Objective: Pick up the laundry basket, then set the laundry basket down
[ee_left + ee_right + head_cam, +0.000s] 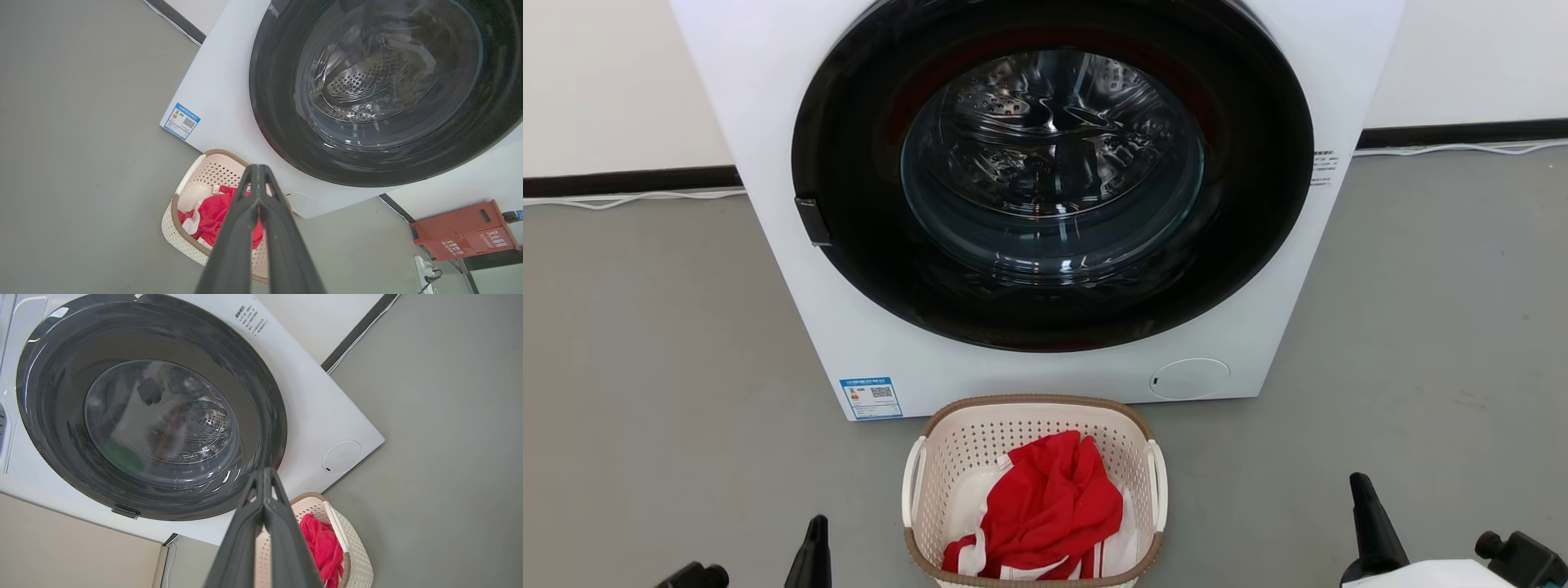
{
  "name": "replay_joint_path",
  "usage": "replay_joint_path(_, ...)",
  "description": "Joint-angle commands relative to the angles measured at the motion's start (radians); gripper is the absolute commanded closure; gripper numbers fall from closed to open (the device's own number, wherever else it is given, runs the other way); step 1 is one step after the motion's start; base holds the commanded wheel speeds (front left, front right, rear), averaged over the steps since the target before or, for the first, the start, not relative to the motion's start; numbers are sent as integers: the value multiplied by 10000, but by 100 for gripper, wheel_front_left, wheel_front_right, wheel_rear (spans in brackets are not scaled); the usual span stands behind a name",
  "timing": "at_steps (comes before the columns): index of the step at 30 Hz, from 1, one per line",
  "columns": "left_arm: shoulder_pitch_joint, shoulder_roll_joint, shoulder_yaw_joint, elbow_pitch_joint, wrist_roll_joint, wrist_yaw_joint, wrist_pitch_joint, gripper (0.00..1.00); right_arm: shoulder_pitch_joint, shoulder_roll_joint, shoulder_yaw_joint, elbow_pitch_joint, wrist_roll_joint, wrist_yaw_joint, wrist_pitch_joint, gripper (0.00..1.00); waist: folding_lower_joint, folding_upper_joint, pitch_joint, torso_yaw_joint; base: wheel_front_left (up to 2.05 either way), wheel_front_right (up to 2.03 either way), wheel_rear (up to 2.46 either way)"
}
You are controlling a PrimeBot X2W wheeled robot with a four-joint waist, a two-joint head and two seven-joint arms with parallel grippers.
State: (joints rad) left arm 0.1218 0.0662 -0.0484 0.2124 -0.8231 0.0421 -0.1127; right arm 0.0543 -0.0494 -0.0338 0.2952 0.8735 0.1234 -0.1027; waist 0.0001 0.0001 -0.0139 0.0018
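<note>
Head view: laundry basket sits btwn left gripper & right gripper, left 1 nearer; both pinched together, holding nothing.

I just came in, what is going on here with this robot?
The robot faces a white washing machine. The laundry basket sits on the grey floor just in front of it, holding red and white clothes. The left gripper is low beside the basket's left side and the right gripper farther off on the right, both with fingers shut on nothing. Neither touches the basket, so it is not yet picked up.
</note>
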Motion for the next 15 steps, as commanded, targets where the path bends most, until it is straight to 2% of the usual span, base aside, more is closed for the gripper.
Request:
replay_joint_path(1, -614, 82, 217, -218, -283, -138, 87, 100, -462, -114, 34, -298, 275, 34, 87, 100, -1, -1, 2, 0, 0, 0, 0)
replay_joint_path(15, -960, 80, 444, -107, -1924, -470, 488, 100, -700, -125, -94, -344, 1794, 42, 484, 100, -1, -1, 37, -4, 0, 0, 0)
